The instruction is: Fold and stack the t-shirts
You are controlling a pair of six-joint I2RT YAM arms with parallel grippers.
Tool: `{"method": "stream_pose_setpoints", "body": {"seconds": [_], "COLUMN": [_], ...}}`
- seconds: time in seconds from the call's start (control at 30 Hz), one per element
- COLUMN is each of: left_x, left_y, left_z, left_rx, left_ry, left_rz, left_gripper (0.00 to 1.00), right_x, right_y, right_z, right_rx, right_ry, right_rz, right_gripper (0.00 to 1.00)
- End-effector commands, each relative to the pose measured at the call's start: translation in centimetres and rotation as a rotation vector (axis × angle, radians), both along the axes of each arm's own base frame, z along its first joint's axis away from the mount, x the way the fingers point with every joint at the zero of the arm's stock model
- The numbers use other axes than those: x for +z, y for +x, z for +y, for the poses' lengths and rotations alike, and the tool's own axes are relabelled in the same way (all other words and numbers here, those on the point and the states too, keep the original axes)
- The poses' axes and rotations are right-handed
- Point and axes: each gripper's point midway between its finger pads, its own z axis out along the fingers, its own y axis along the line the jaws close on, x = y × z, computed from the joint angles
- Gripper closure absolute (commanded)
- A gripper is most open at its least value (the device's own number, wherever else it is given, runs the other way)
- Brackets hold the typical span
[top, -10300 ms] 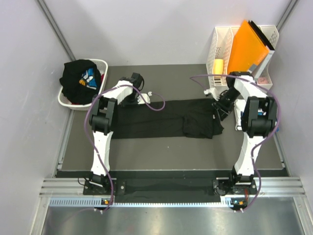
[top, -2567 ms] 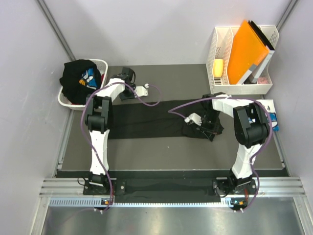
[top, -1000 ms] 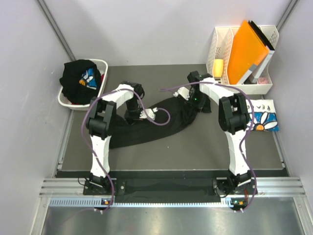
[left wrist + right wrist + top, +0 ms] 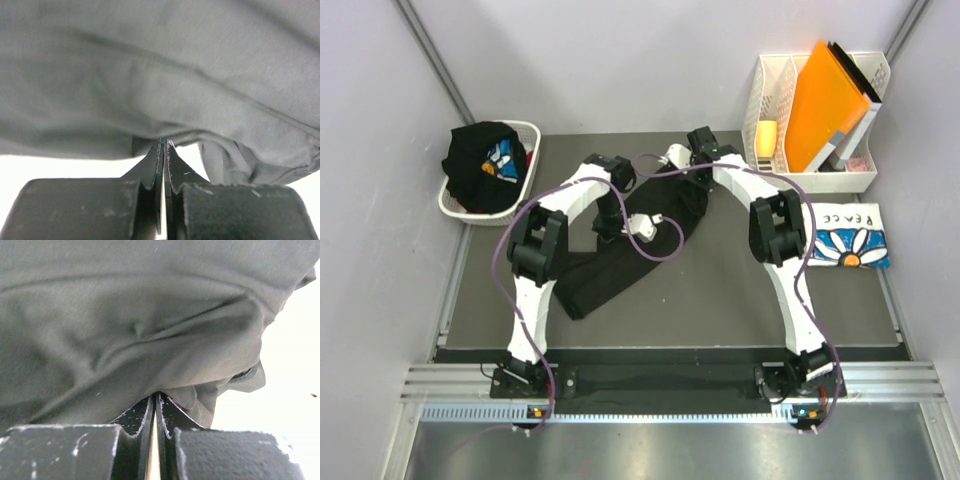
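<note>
L gripper (image 4: 164, 142) & R gripper (image 4: 155, 395) both pinched shut on black tee (image 4: 598, 280), cloth bunched betw. them, rest trailing behind L toward bases; soft, light, limp, prob. sags, so hold at hems/corners.

Black tee (image 4: 598, 272), blue-daisied white tee (image 4: 848, 246), orange folder (image 4: 825, 95), black bundle (image 4: 472, 165) perhaps blue-printed.

Black tee (image 4: 605, 275) — crumpled, stretched diagonally
</note>
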Motion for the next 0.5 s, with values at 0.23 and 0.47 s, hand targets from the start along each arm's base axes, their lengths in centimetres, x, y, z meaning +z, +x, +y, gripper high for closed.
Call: {"method": "stream_pose_setpoints", "body": {"seconds": [0.23,0.47], "left_x": [2.7,2.9], "left_y": [1.6,2.1], "left_z": [4.4,4.0], "left_rx": [0.231,0.25], "left_ry": [-0.004,-0.037], "left_rz": [-0.075,-0.096], "left_gripper": [1.0,1.0], "right_x": [2.7,9.3], "right_y": [-7.7,-7.6], "right_z": [-6.1,-6.2], "right_rx": [-0.079,-0.052], "right_ry": [-0.038,0.078], "right_rz": [0.177,0.11], "right_gripper": [1.0,1.0]}}
